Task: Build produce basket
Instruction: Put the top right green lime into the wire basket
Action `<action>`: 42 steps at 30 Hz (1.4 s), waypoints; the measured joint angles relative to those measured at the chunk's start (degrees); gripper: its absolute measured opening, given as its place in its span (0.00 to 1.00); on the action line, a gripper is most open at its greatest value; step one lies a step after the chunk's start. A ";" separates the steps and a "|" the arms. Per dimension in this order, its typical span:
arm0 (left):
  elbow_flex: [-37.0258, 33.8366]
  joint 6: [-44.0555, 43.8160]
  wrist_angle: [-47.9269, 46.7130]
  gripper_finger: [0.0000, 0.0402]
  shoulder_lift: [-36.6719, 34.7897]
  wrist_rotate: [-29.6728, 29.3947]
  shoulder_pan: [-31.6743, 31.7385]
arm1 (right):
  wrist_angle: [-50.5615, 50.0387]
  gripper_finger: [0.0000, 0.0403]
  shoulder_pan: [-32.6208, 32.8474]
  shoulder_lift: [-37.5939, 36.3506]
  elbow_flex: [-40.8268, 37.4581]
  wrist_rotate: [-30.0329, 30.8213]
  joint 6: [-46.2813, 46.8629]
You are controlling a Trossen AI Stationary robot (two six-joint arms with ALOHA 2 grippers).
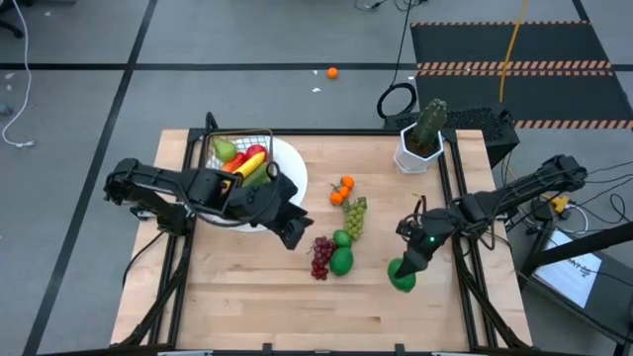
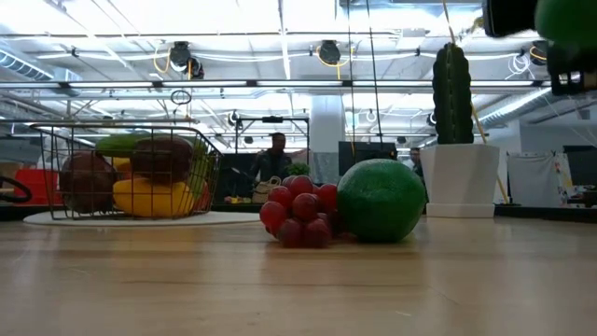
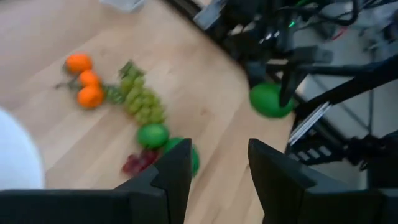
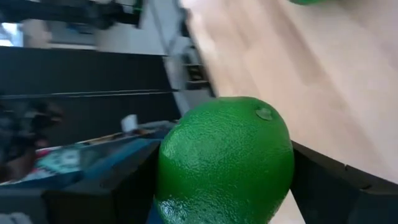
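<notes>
The wire basket (image 1: 237, 158) stands on a white plate (image 1: 293, 170) at the table's far left and holds a pear, a banana and red fruit. Oranges (image 1: 342, 190), green grapes (image 1: 356, 218), red grapes (image 1: 321, 257) and a lime (image 1: 341, 262) lie loose at mid-table. My left gripper (image 3: 217, 180) hovers open between the plate and the red grapes, nothing between its fingers. My right gripper (image 1: 406, 272) is at the near right, shut on another green lime (image 4: 224, 162). My right gripper pinches the lime between its two fingers, one on each opposite side (image 4: 166, 180). The fingers slant down toward the table's near edge. The lime (image 2: 569, 19) is lifted clear of the table.
A green cactus in a white pot (image 1: 420, 138) stands at the far right. One orange (image 1: 332, 72) lies on the floor beyond the table. Bare wood runs along the near edge (image 1: 247, 307).
</notes>
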 joint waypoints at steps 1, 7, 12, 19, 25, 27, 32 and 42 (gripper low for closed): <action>0.00 0.57 1.33 0.39 0.00 -0.71 -0.39 | 1.88 0.75 0.17 0.00 0.00 0.07 0.34; -0.01 6.89 9.16 0.41 1.17 -1.56 -1.37 | 10.54 0.75 0.24 0.00 0.00 0.39 2.82; 0.02 8.92 11.56 0.53 2.37 -1.04 -1.14 | 16.89 0.75 0.24 0.00 0.00 0.30 4.05; 0.09 15.80 15.29 0.78 5.13 3.48 -0.60 | 25.58 0.76 0.24 0.00 0.00 -0.34 4.43; 0.01 31.90 25.59 0.85 9.16 8.43 -0.76 | 29.20 0.76 -0.32 0.00 0.02 -1.62 6.11; 0.00 35.03 31.35 0.85 10.86 9.56 -0.92 | 29.23 0.76 -0.78 0.02 0.02 -1.26 6.58; 0.00 34.78 38.01 0.85 13.57 9.24 -0.92 | 29.75 0.76 -1.66 0.02 0.01 2.70 6.65; 0.04 34.72 36.90 0.85 12.35 -11.37 -4.51 | 31.98 0.76 -1.79 0.02 0.01 27.34 7.93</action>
